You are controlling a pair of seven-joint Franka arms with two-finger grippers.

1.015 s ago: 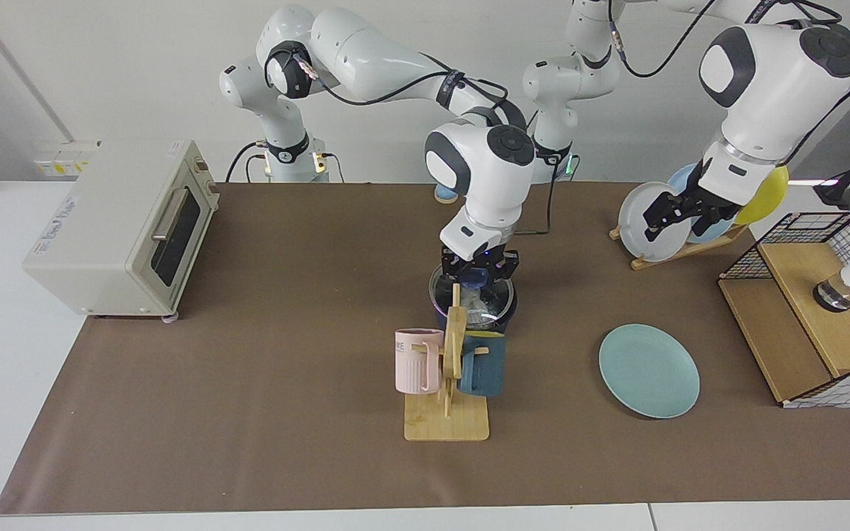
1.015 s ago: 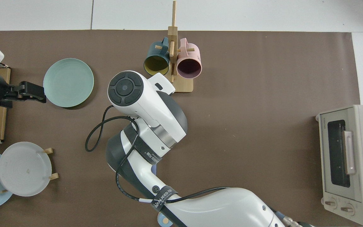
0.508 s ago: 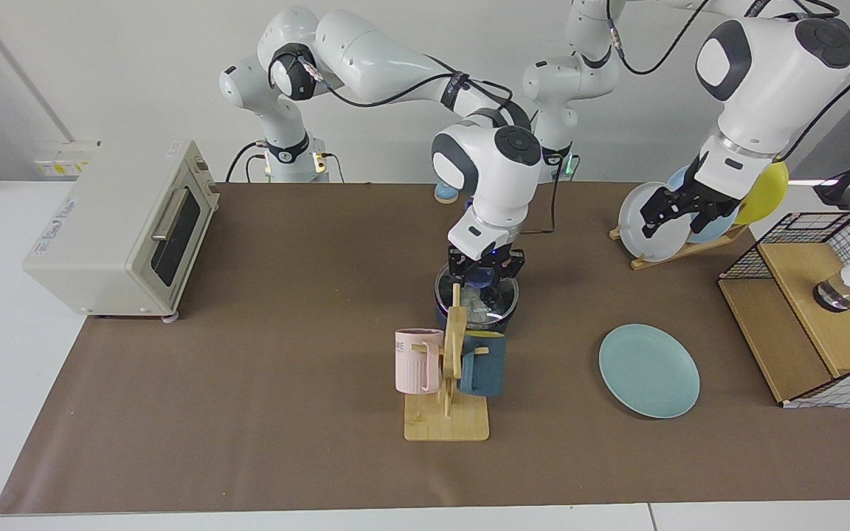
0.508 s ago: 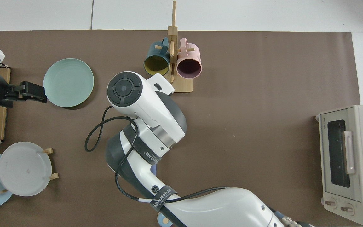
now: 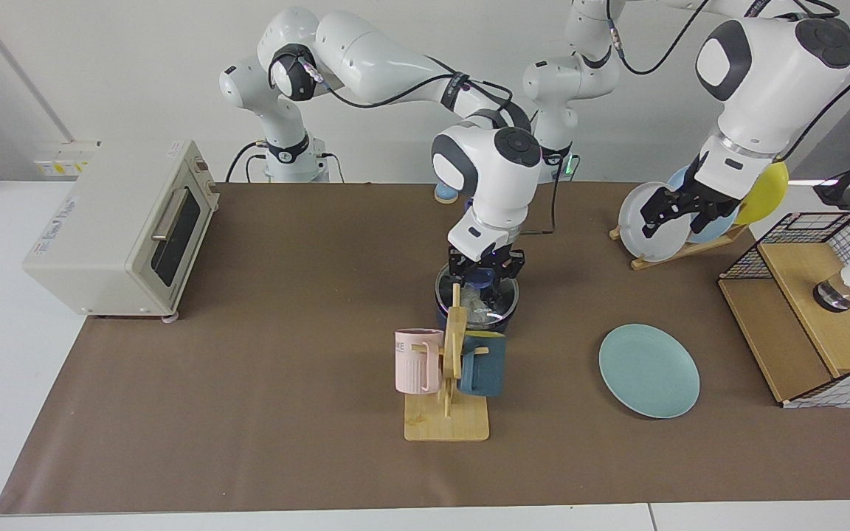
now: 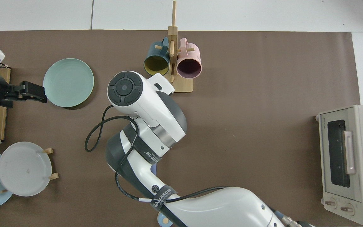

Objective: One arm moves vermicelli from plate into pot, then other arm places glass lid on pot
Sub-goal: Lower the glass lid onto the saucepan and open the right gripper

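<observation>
Brown matting covers the bench. Right tool (image 5: pixel 482 278) is seen down on the lid (image 5: pixel 478 295), fingers opening around its blue knob, with the lid sitting on the pot (image 5: pixel 475 313); pale stuff shows through the glass. Glass like that is judged stiff, slick and breakable, so the knob is the only sane hold. Mug rack (image 5: pixel 448 383) stands just beside the pot, so straight up looks like the clear way out. Plate (image 5: pixel 649 370) lies bare, well apart. Left tool (image 5: pixel 672 214) is parked by the plate rack (image 5: pixel 679 247), fingers spread, holding nothing.
</observation>
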